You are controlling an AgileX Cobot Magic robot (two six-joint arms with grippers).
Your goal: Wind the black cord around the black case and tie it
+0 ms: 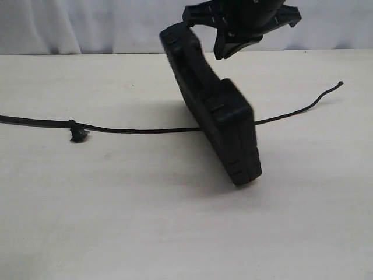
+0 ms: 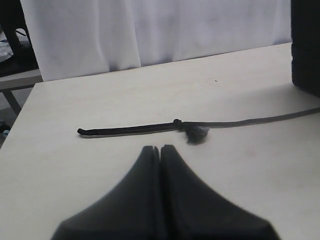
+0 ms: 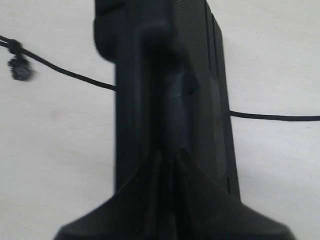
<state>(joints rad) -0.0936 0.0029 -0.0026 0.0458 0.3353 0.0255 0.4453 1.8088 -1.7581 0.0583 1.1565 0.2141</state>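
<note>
Both narrow: left fingers (image 2: pixel 142 195) pressed together, empty; right fingers (image 3: pixel 145 200) empty beside tilted black case (image 1: pixel 213 105). Black cord (image 1: pixel 140 130) crosses bench (image 1: pixel 145 221) 9 to 3 o'clock behind it, knot (image 1: pixel 74 131) toward 9.

Lab-like bare tabletop (image 1: pixel 145 233), white curtain (image 2: pixel 175 30)

Bright even light, soft shadows, motion blur

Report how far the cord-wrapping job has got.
Done: nothing is wrapped or tied. The long thin black braided cord lies stretched across the pale table, passing behind or under the case.
In hand: nothing; the black rectangular plastic case is tilted up on one end beside the right gripper. The left gripper is shut and empty, near the cord's knot.
Left: all wrapping and tying.
</note>
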